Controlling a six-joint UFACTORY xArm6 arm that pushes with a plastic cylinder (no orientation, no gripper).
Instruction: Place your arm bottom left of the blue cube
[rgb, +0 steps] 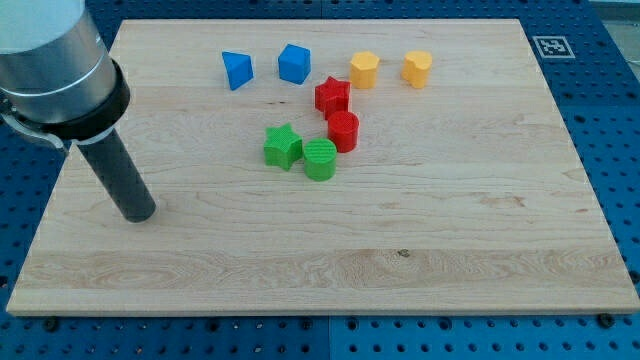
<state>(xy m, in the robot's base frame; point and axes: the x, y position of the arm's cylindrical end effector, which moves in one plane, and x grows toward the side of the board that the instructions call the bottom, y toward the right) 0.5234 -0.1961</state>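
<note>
The blue cube (295, 63) sits near the view's top, left of centre, on the wooden board (450, 230). A second blue block, wedge-shaped (237, 70), lies just to its left. My tip (137, 214) rests on the board at the view's left, well below and to the left of both blue blocks, apart from every block.
A red star (332, 95) and a red cylinder (343, 130) sit right below the blue cube. A green star (283, 146) and a green cylinder (320, 159) lie lower. Two yellow blocks (365, 69) (417, 68) are at the top right. A blue pegboard (600, 120) surrounds the board.
</note>
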